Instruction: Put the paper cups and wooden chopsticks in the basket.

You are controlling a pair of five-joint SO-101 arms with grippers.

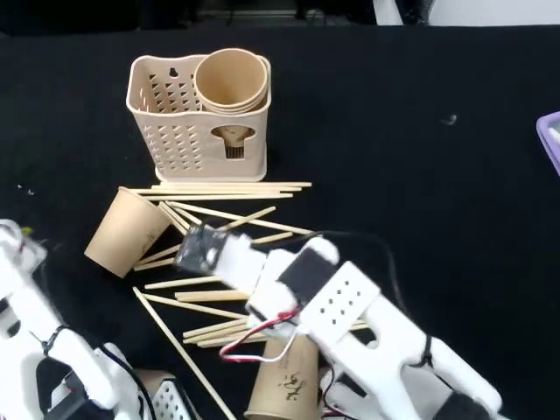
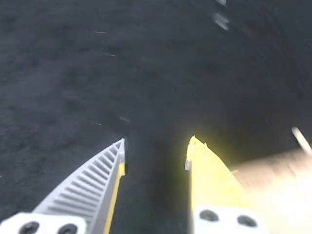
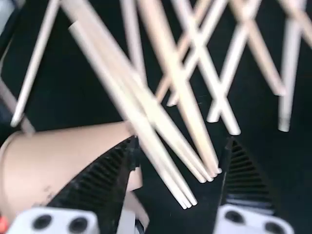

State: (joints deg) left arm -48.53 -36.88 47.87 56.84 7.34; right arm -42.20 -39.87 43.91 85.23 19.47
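A beige slotted basket (image 1: pixel 166 131) stands at the back left with stacked paper cups (image 1: pixel 231 79) in one end. Several wooden chopsticks (image 1: pixel 219 214) lie scattered in front of it. One paper cup (image 1: pixel 127 232) lies on its side at their left, another (image 1: pixel 282 385) near the front edge. My right gripper (image 1: pixel 191 248) hangs over the pile. In the right wrist view it (image 3: pixel 180 146) is open, with a few chopsticks (image 3: pixel 165 126) between its fingers and the cup near the front edge beside one finger. My left gripper (image 2: pixel 155 146) is open over bare cloth, a blurred cup (image 2: pixel 278 170) beside it.
The table is covered in black cloth (image 1: pixel 420 175). A purple object (image 1: pixel 551 140) shows at the right edge. The left arm (image 1: pixel 52 359) fills the front left corner. Open cloth lies right of the basket.
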